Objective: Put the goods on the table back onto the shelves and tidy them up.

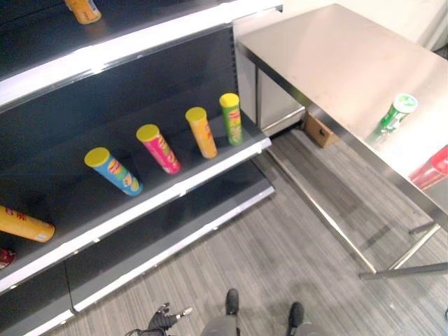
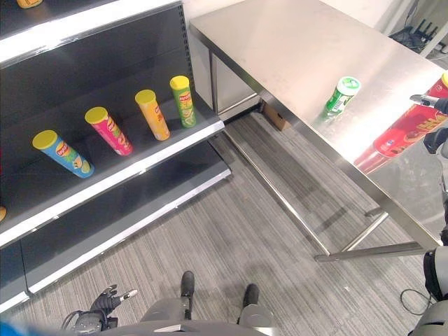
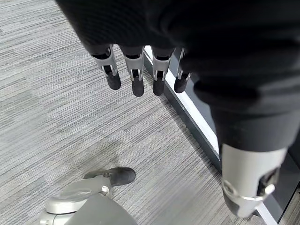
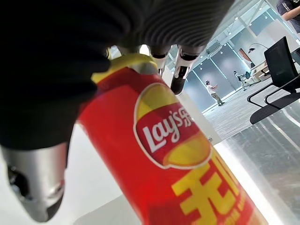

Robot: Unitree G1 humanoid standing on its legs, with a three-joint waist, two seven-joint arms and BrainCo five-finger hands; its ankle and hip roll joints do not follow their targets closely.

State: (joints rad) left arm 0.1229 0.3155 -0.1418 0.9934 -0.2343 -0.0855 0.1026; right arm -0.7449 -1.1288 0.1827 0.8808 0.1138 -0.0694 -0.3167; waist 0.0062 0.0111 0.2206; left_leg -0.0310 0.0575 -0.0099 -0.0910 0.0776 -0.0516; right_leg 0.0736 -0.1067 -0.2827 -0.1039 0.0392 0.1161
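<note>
A red can (image 2: 409, 126) stands at the right end of the steel table (image 1: 336, 56). My right hand (image 2: 437, 105) is at its top. In the right wrist view the red can (image 4: 178, 159) sits between the thumb and the straight fingers (image 4: 180, 70), which reach past its yellow lid. A green can (image 1: 393, 115) stands further left on the table. My left hand (image 1: 164, 318) hangs low over the floor, its fingers (image 3: 136, 75) straight and empty. On the middle shelf stand a blue can (image 1: 113, 171), a pink can (image 1: 159, 148), an orange can (image 1: 201, 131) and a green can (image 1: 231, 119).
An orange can (image 1: 24, 225) stands at the shelf's left end, and another orange can (image 1: 82, 10) stands on the upper shelf. A cardboard box (image 1: 320, 129) sits on the floor under the table. Grey striped floor lies between the shelves and the table.
</note>
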